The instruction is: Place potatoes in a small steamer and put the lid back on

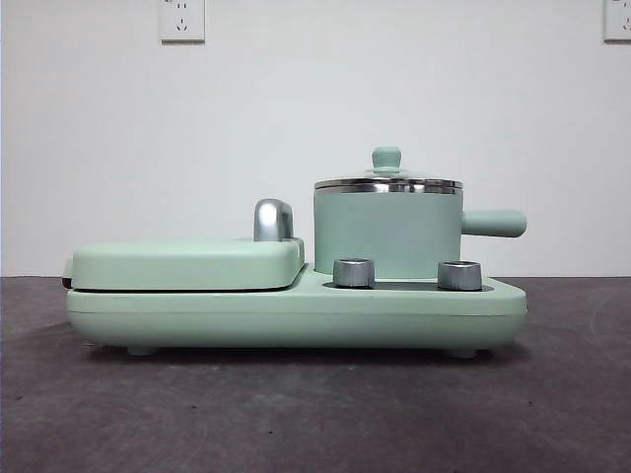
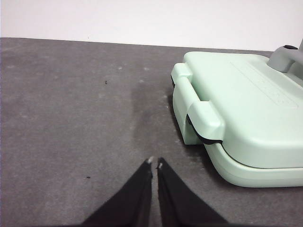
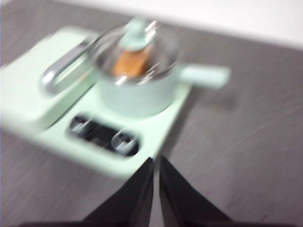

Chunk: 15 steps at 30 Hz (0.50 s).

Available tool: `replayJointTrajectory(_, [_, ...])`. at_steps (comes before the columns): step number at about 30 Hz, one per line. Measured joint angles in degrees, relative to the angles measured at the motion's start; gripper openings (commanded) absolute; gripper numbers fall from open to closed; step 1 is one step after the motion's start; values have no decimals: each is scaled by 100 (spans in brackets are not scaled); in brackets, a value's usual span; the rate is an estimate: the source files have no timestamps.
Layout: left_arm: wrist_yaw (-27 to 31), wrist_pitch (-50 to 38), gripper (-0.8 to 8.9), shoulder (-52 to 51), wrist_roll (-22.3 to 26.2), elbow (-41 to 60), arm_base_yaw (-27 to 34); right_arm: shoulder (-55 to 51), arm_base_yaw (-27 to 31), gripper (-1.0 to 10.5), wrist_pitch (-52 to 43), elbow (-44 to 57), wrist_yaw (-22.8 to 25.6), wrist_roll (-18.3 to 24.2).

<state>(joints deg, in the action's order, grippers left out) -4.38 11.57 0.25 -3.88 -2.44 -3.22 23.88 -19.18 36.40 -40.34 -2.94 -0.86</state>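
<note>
A bare test bench: grey table [image 1: 296, 414], blank white wall [image 1: 394, 89], sockets [image 1: 181, 20].

The front view sits low, near table height, looking level and close at the mint-green cooker base [image 1: 296, 310] against a white wall. The left wrist view looks down past its jaws from beside the griddle cover [image 2: 246, 104] — close by. The right wrist view — blurred — looks down from higher at the small steamer [image 3: 137, 90]. All three share the cooker.
</note>
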Motion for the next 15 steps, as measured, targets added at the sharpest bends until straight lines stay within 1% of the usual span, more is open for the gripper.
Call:
replayJointTrajectory(4, [0, 0, 20, 0, 0, 0, 0, -807, 693, 19, -1611, 1209, 63, 92])
replayJointTrajectory(6, [0, 0, 20, 0, 0, 0, 0, -1193, 992, 19, -2017, 1731, 83, 107])
replayJointTrajectory(8, [0, 0, 20, 0, 0, 0, 0, -1578, 1246, 19, -2181, 2201, 197, 109])
replayJointTrajectory(12, [0, 0, 20, 0, 0, 0, 0, -2184, 1646, 19, -2328, 2981, 673, 111])
replayJointTrajectory(15, [0, -2, 20, 0, 0, 0, 0, -2374, 1812, 19, -2371, 3346, 754, 111])
